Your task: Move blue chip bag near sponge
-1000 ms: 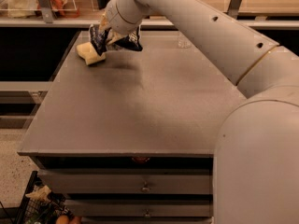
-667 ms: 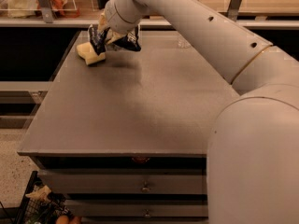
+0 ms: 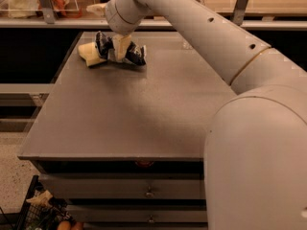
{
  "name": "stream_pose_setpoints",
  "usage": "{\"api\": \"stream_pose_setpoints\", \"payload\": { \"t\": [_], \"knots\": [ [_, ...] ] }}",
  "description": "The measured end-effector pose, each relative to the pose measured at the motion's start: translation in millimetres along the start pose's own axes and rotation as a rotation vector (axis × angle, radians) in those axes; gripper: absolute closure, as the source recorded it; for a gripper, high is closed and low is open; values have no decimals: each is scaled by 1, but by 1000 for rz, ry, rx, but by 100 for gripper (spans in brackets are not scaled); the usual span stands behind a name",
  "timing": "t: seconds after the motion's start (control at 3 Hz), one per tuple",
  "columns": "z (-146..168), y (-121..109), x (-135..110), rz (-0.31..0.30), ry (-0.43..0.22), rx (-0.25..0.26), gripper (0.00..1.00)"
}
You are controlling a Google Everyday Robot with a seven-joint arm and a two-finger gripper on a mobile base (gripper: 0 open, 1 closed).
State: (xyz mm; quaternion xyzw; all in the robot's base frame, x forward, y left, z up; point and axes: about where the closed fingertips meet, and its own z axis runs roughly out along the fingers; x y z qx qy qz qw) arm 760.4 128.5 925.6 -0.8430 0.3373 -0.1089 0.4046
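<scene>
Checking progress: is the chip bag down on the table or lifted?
Down, it seems: the chip bag rests crumpled on the table right beside the sponge, with the tool at its middle.

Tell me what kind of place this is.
Probably an office kitchen or snack area: a counter with drawers, a shelf behind, and a chip bag and sponge by the gripper at its far left corner.

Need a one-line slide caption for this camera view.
Gripper at the blue chip bag, beside the sponge, near the table's far left corner.
</scene>
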Motion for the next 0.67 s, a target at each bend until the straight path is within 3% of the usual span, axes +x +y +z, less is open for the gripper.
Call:
{"api": "stream_pose_setpoints", "payload": {
  "t": [0.67],
  "knots": [
    [1, -6, -8, -17, -67, -3, 0]
  ]
}}
